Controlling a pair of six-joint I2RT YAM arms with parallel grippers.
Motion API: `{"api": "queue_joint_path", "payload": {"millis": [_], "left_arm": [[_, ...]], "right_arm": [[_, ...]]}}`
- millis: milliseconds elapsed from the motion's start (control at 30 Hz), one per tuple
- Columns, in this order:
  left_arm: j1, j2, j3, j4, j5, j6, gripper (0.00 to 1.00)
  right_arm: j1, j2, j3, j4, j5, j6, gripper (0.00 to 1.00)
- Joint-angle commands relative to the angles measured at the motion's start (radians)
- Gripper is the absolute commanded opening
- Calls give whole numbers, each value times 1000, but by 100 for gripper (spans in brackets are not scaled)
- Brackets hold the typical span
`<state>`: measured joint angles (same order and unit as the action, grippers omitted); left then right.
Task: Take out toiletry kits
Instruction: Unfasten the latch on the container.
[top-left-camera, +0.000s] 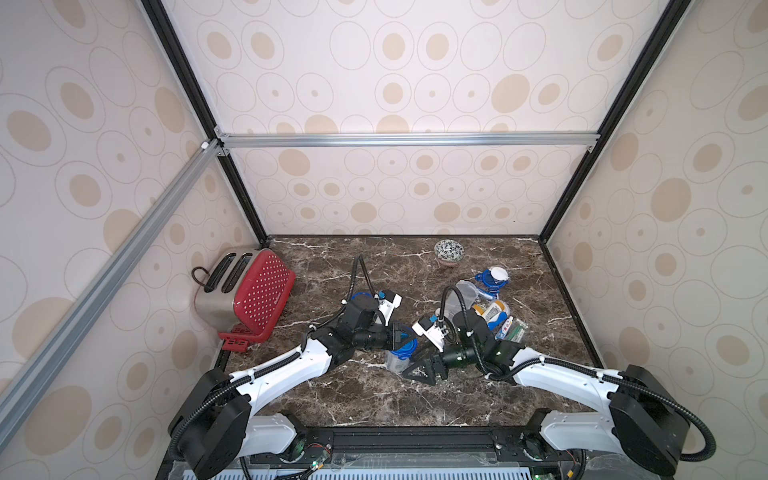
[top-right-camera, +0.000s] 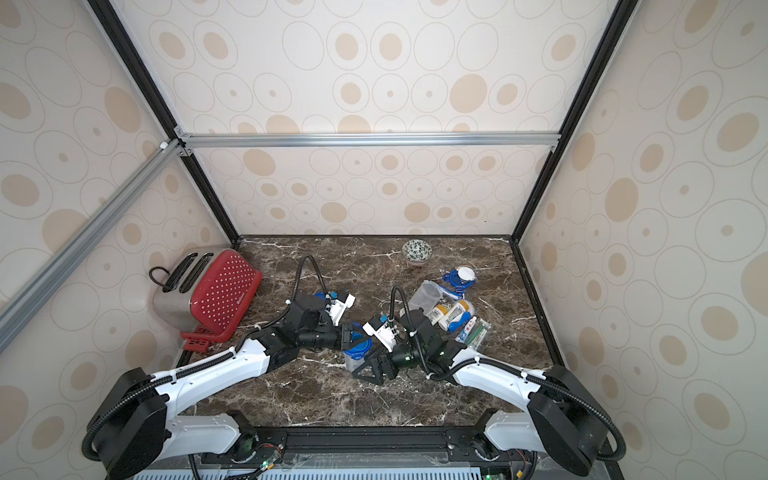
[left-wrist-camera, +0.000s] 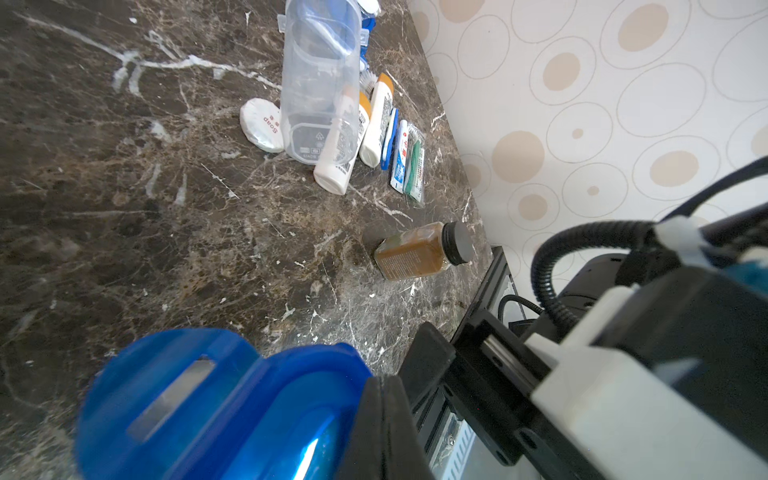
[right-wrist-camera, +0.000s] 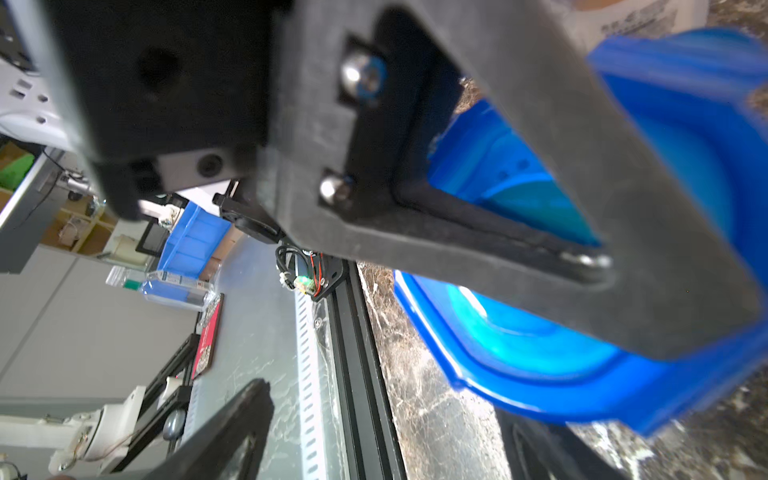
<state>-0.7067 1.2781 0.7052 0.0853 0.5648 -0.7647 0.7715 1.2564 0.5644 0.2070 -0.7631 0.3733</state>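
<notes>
Looking down in both top views, the left gripper (top-left-camera: 405, 334) is pressed together on the blue lid (top-left-camera: 406, 348) of a clear jar (top-left-camera: 394, 362) standing mid-tabletop (top-left-camera: 374, 399). The right gripper (top-left-camera: 424, 370), spread, sits at the jar's 4 o'clock; whether it touches is unclear. The toiletry kits (top-left-camera: 500, 320) lie loose toward 2 o'clock, beside an empty jar (top-left-camera: 465, 291) on its side.

The left wrist view shows white bottles (left-wrist-camera: 336, 174), a soap packet (left-wrist-camera: 262, 124), toothpaste (left-wrist-camera: 400, 158) and a toothbrush (left-wrist-camera: 415, 166) side by side, with a brown jar (left-wrist-camera: 419, 249) apart from them.

The right wrist view shows a black finger (right-wrist-camera: 457, 232) across the blurred lid.
</notes>
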Motion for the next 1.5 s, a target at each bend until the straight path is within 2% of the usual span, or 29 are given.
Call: {"api": "queue_joint_path", "payload": {"millis": [0, 267, 567, 1467], "left_arm": [[5, 9, -54, -85, -32, -13, 0], [5, -1, -84, -72, -43, -18, 0], [4, -3, -114, -40, -35, -34, 0], [4, 7, -173, -13, -48, -47, 0]], "right_arm": [[30, -6, -18, 117, 38, 53, 88], [71, -6, -58, 259, 104, 122, 87], [86, -47, -102, 308, 115, 111, 88], [109, 2, -99, 569, -33, 193, 88]]}}
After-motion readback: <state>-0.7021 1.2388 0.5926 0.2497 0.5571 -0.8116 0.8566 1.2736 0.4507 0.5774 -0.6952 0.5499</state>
